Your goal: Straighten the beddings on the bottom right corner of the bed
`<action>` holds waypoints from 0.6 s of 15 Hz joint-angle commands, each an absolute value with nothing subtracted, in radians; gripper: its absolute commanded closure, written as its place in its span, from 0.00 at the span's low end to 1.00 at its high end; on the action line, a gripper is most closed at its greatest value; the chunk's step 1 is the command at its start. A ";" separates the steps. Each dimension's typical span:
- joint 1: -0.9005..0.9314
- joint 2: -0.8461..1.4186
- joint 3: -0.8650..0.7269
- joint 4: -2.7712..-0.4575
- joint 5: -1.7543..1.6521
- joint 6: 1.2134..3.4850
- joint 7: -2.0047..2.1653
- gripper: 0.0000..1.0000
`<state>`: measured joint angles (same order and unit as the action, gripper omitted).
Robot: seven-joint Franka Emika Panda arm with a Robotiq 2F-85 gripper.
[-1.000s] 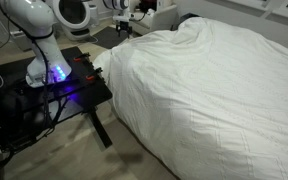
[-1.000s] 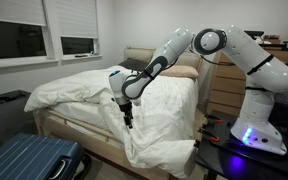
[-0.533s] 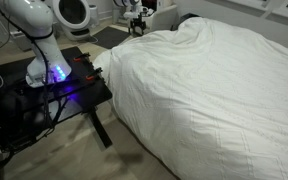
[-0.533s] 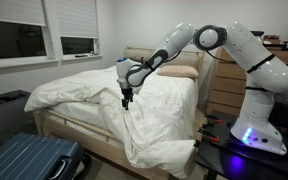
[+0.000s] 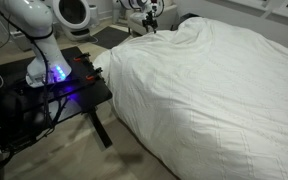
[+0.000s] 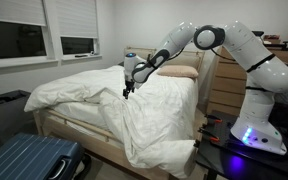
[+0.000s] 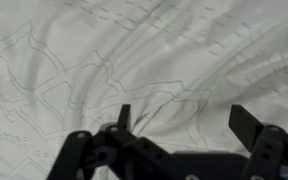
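Note:
The white beddings (image 5: pixel 214 95) (image 6: pixel 114 105) cover the bed (image 6: pixel 69 128) in soft wrinkles, and one corner hangs down toward the floor near the robot stand. In both exterior views my gripper (image 6: pixel 126 92) (image 5: pixel 150 26) hovers above the foot end of the bed, pointing down at the fabric. The wrist view shows the gripper (image 7: pixel 184 120) open, its two dark fingers spread wide over the creased beddings (image 7: pixel 104 50), holding nothing.
My black stand (image 5: pixel 59 90) with the lit base sits beside the bed. A blue suitcase (image 6: pixel 29 160) lies on the floor at the bed's foot. Pillows (image 6: pixel 179 72) and a wooden dresser (image 6: pixel 224 85) are at the head end.
My gripper has risen off the hanging corner and moved up and toward the head of the bed, staying open.

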<state>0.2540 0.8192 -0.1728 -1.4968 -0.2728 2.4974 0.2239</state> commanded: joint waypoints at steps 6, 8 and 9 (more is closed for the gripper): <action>0.190 0.820 -0.147 -1.494 -0.273 2.482 0.193 0.00; 0.178 0.830 -0.145 -1.490 -0.269 2.494 0.186 0.00; 0.174 0.845 -0.155 -1.478 -0.274 2.503 0.192 0.00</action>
<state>0.1931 0.8228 -0.1484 -1.4967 -0.2682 2.4860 0.1909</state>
